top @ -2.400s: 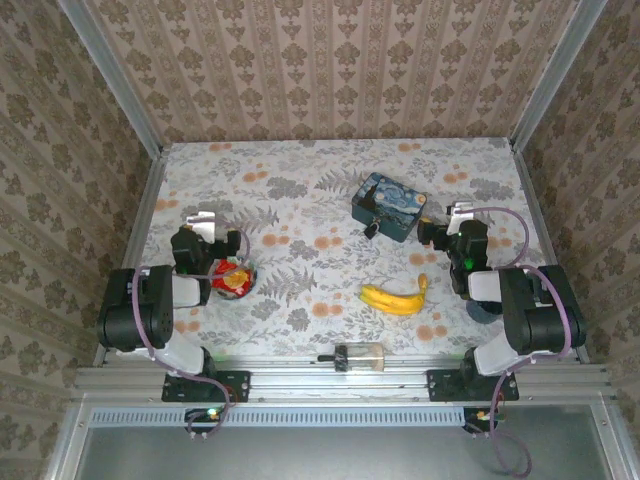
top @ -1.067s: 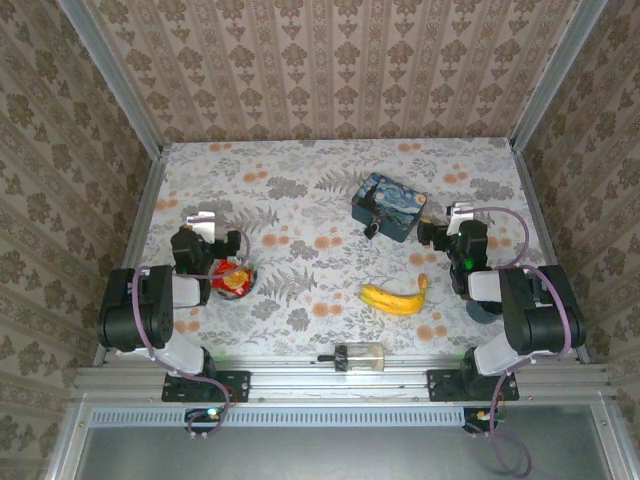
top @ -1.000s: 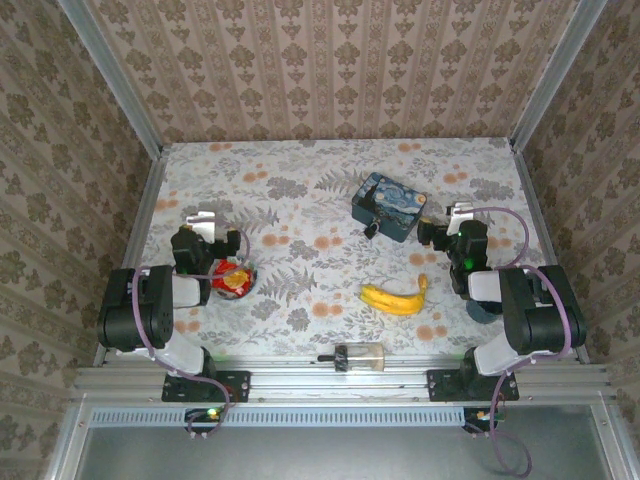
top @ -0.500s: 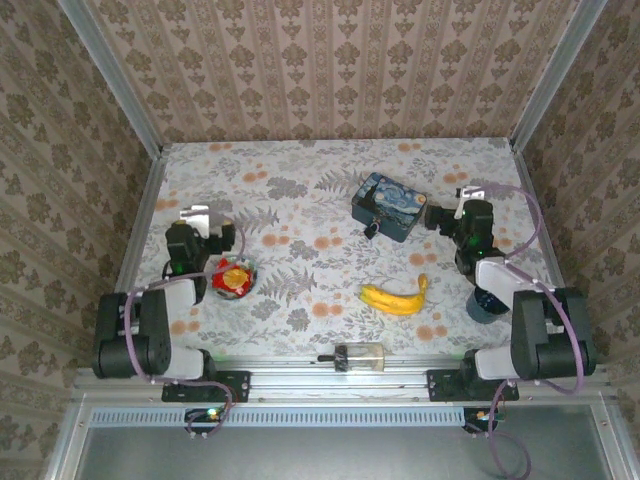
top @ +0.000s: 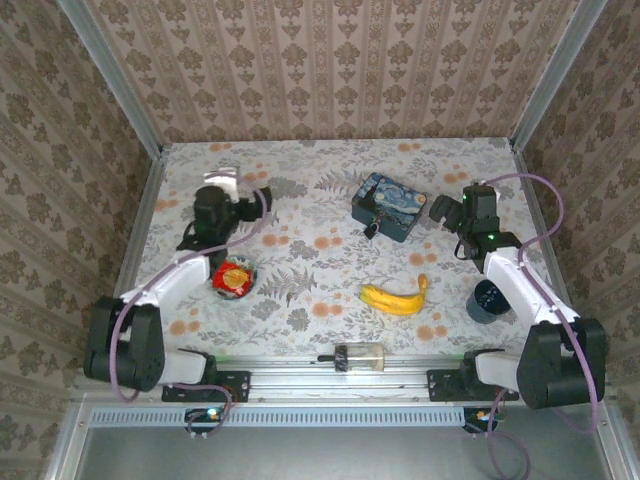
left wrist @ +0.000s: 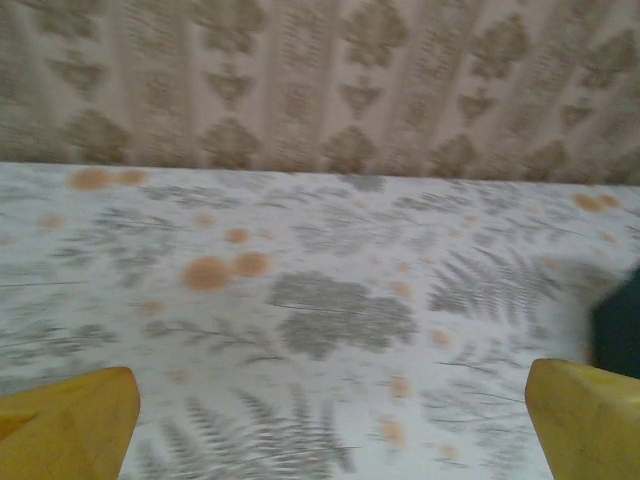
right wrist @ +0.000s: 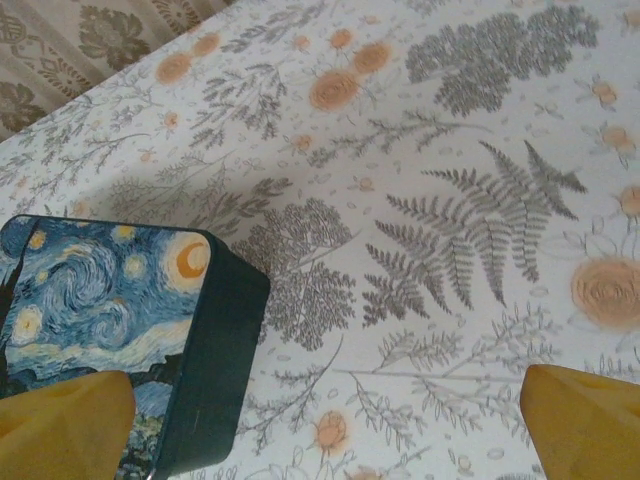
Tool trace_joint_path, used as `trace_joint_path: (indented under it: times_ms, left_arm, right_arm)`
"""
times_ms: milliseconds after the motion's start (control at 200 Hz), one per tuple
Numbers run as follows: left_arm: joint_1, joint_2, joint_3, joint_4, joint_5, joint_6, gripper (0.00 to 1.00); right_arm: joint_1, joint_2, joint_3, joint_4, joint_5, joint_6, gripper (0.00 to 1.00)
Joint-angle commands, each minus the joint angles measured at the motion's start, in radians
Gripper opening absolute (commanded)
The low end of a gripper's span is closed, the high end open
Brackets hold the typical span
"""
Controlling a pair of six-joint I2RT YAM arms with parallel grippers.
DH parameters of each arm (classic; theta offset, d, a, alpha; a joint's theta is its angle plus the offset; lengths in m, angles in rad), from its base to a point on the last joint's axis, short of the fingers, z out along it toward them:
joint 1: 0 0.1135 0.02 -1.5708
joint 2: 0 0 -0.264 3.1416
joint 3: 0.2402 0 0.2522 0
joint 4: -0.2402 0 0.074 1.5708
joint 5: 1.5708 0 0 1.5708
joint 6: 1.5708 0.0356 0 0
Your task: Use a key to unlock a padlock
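Task judged barely begun. The padlock [top: 371, 228], small and dark, sits against the near side of the blue tin box [top: 392, 203] on the bench [top: 310, 215]; whether its shackle is closed cannot be told. No key can be made out. The left end effector [left wrist: 328, 415] is spread wide and empty, over bare bench well apart from the box. The right end effector [right wrist: 320, 420] is likewise spread and empty, just beside the box. Fetching the key, inserting it and turning it all appear outstanding.

The floral table [top: 300, 205] bears a tin box [top: 388, 207], padlock [top: 371, 229], banana [top: 396, 297] and cup [top: 490, 300].
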Motion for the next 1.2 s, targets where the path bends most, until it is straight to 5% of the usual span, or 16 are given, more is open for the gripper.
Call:
trace_joint_path:
  times_ms: [0,215,530,925,1195]
  left_arm:
    - [-0.077,0.093,0.106,-0.069,0.004,-0.092,1.0]
    - [-0.218,0.342,0.351,-0.132,0.057,-0.1,1.0]
    - [-0.277,0.595,0.644,-0.183,0.176,-0.156,1.0]
    - [-0.319,0.841,0.927,-0.301,0.294,-0.193,0.82]
    - [-0.338,0.893,0.964,-0.35,0.294,-0.179,0.73]
  right_arm:
    - [0.011,-0.025,0.017,-0.102,-0.02,0.117,1.0]
    - [0.017,-0.004,0.037,-0.126,-0.071,0.146,1.0]
    - [0.024,0.044,0.049,-0.09,-0.147,0.175,0.87]
    - [0.052,0.196,0.112,-0.025,-0.204,0.194,0.8]
    - [0.066,0.352,0.207,-0.012,-0.253,0.179,0.68]
